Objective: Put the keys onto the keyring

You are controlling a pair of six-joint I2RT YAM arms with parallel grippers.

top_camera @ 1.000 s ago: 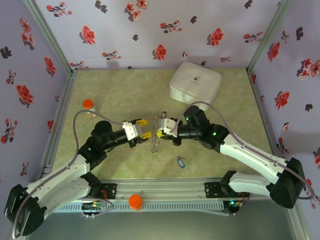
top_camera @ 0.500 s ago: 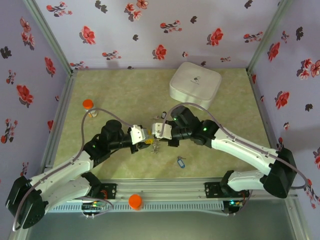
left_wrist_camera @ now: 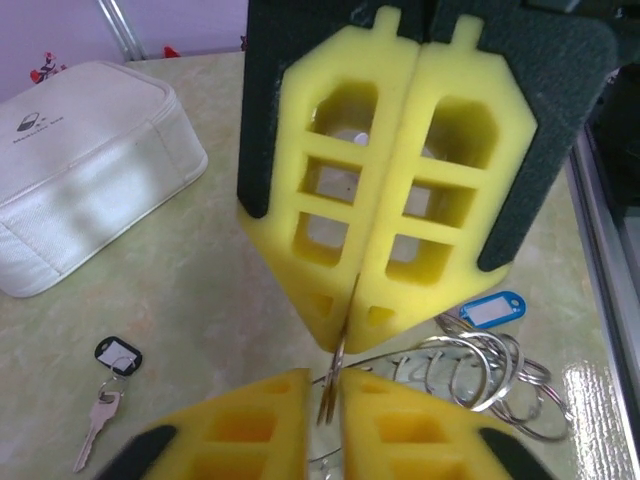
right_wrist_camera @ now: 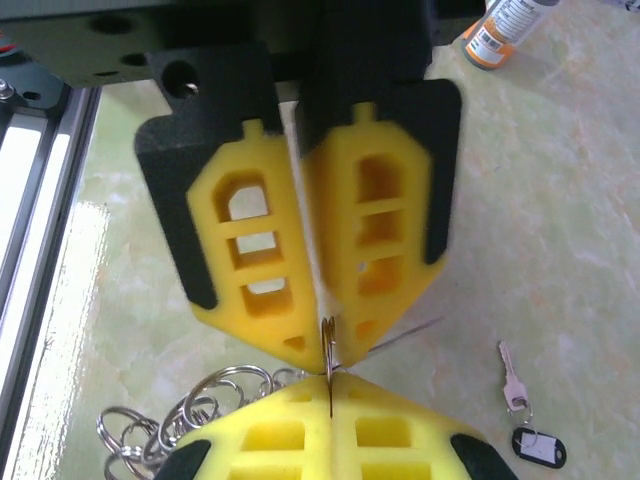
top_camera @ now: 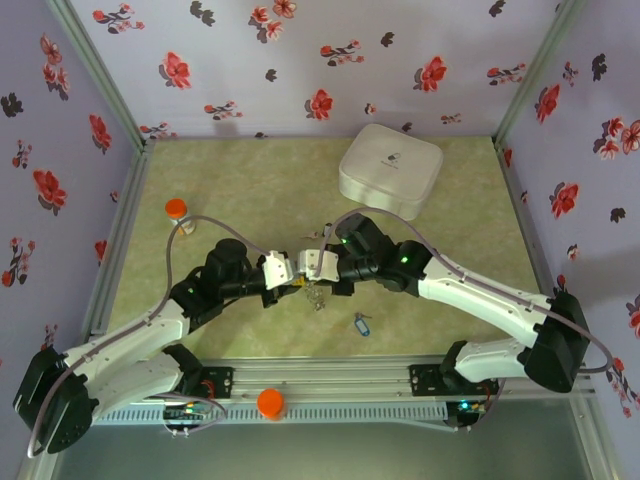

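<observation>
Metal and thin, the large hooped keyring (right_wrist_camera: 327, 355) hangs above the pale green table (left_wrist_camera: 200, 290), pinched edge-on in the closed yellow foam pads of right gripper as left gripper (left_wrist_camera: 325, 385) closes on it; seemingly light, stiff, slippery, best gripped by its rim.

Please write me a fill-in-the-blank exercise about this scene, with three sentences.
1. The left gripper is still closing and the right gripper is ____ on the keyring.
2. The tag of the key beside the silver rings is ____.
3. The small bottle has an ____ cap.
Missing words: shut; blue; orange.
</observation>
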